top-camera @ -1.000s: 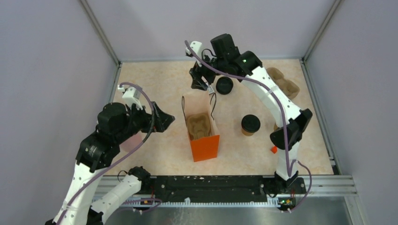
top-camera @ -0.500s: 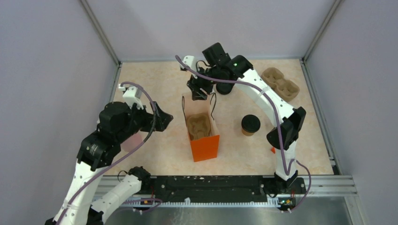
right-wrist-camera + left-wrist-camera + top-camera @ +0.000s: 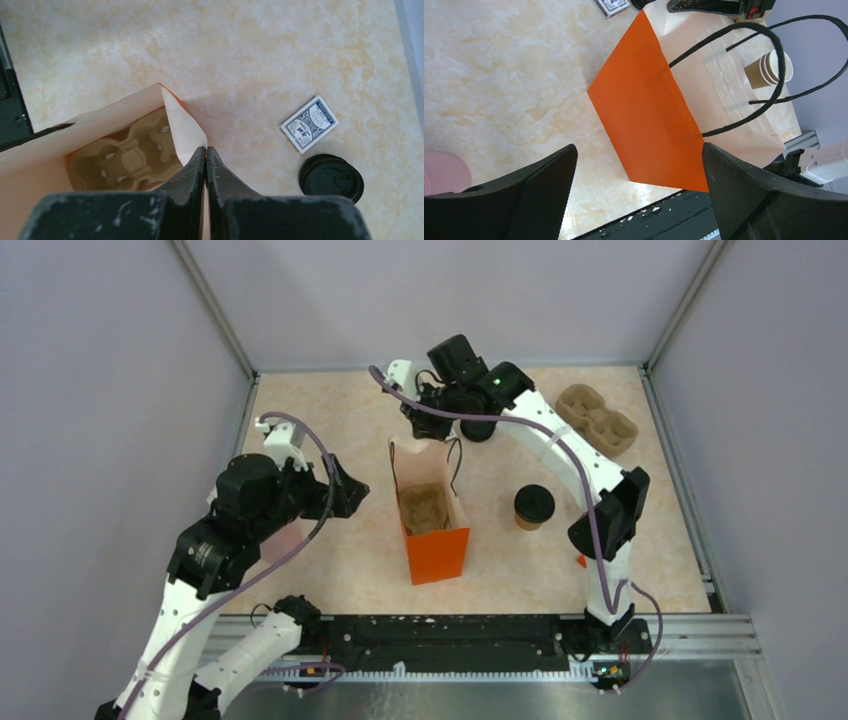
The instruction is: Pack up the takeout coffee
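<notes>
Nearest the arm bases, the orange bag stood upright and open at mid-table, with a pulp carrier already seated in its bottom. Just left of the bag, the left gripper hung with its fingers spread wide and nothing between them, facing the bag's orange side without touching it.

To the right of the bag, clearly apart from it, the takeout coffee sat on the table with its black lid fitted. So the cup looked ready but had not yet gone in. By my reading that was the main step left: lift it and set it into the carrier.

Farther back, the right gripper was pinched fully closed on the far rim of the bag, apparently holding the mouth open. Beyond it lay a card deck and a stack of black lids, near each other. A second carrier rested at the far right. The left wrist view showed nested cups past the bag.
</notes>
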Robot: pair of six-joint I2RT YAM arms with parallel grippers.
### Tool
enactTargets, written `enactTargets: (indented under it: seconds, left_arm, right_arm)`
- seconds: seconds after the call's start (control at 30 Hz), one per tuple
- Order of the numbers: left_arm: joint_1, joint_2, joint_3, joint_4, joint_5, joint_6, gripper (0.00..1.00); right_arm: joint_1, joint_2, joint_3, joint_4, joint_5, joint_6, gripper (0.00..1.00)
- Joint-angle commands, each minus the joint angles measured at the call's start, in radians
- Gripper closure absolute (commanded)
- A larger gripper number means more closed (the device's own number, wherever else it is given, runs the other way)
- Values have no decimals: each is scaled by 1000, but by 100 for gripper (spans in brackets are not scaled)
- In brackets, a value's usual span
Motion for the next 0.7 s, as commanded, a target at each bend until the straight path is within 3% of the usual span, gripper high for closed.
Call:
enactTargets:
  seconds: [0.0, 0.23, 0.47, 0.67]
  left_arm:
    - [-1, 4, 45, 0, -47, -9, 1]
    - [-1, 77, 119, -48, -68, -10, 1]
    - [0, 153, 247, -87, -157, 1, 1]
    - [-1, 242, 401, -161, -193, -9, 1]
  right_arm:
    - [8, -69, -30, 53, 62, 15, 100]
    - [-24, -193, -178, 274, 157, 295, 100]
    - [-21, -281, -262, 249, 337, 621, 100]
    - [-16, -497, -520, 297, 510, 872, 100]
